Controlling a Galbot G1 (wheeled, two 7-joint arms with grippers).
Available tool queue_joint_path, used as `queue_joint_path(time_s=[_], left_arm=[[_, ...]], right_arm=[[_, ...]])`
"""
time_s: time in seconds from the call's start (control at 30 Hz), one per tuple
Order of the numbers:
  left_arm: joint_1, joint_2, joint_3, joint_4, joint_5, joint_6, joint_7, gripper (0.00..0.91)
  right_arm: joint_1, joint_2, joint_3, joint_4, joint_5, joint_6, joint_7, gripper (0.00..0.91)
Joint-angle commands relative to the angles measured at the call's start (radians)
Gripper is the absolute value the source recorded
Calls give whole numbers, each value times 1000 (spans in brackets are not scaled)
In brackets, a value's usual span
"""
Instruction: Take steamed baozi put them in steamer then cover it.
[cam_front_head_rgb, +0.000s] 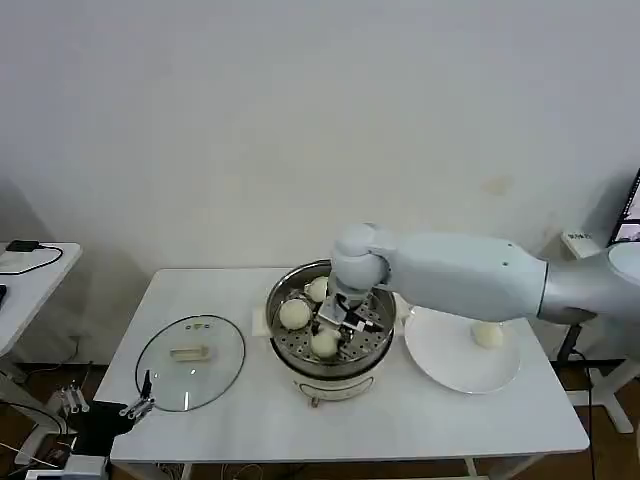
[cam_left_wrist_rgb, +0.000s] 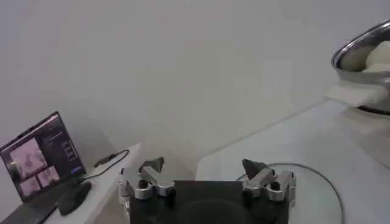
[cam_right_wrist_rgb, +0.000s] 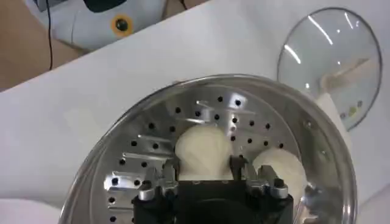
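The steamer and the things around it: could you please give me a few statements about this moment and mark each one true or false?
1. Three buns lie in the steamer. True.
2. The plate has no bun on it. False: one bun sits on it, to the steamer's right.
3. The lid covers the steamer. False: it lies flat on the table, to the steamer's left.
4. The right gripper is over the perforated tray, its fingers either side of a bun. True.
5. The left gripper grips the lid's handle. False: it is open, low near the table's front left corner, holding nothing.
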Motion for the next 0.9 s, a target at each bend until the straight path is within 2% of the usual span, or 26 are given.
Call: queue_joint_path(time_s=[0.03, 0.4, 0.6, 0.8, 0.9], left_arm=[[-1, -2, 2, 0, 0, 0, -1, 907], [-4, 5, 3, -2, 0, 0, 1, 907], [-12, 15, 9, 0, -2, 2, 3, 907], [-29, 40, 11, 11, -15, 4, 6, 907], [-43, 56, 22, 13, -18, 5, 7, 907]], right_arm=[[-4, 2, -3, -6, -6, 13, 0, 907], [23, -33, 17, -5, 47, 13, 22, 907], [67, -93, 50, 12, 96, -5, 23, 907], [122, -217, 99, 20, 203, -97, 22, 907], [151, -275, 103, 12, 217, -153, 19, 907]])
